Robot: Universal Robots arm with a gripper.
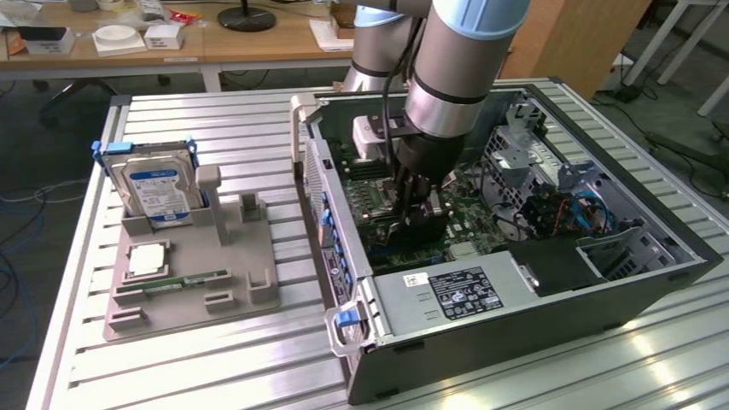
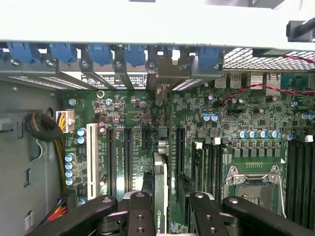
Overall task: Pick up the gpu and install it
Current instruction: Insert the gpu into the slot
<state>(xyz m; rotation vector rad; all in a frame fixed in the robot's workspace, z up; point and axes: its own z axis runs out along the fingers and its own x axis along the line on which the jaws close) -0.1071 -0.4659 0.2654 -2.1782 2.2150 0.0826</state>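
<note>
Down inside the open computer case (image 1: 638, 282) on the slatted aluminium worktop (image 1: 228, 359): the arm's gripper (image 1: 417, 205) sits low over the green motherboard (image 1: 387, 218). Fingers (image 2: 141, 216) part open around the gpu (image 2: 159, 196), one on each side of the thin dark card, seen edge-on from the wrist view with its top edge running away toward the rear bracket openings. Card upright, lined up along the expansion slots (image 2: 127, 147), just beside the long dark slot and with its far end near the row of blue retention clips (image 2: 101, 51) at the back wall of the case. Whether the card's lower edge is already touching a slot, impossible to tell.

Over at the exterior view's left, a grey parts holder (image 1: 194, 282) on the worktop, well apart from the case. Standing upright in it, a hard drive (image 1: 156, 192) with a blue-and-white label. Lying flat nearer the front of the holder, a narrow green memory stick (image 1: 188, 280). Grey power supply (image 1: 456, 290) with its black label at the near corner of the case.
</note>
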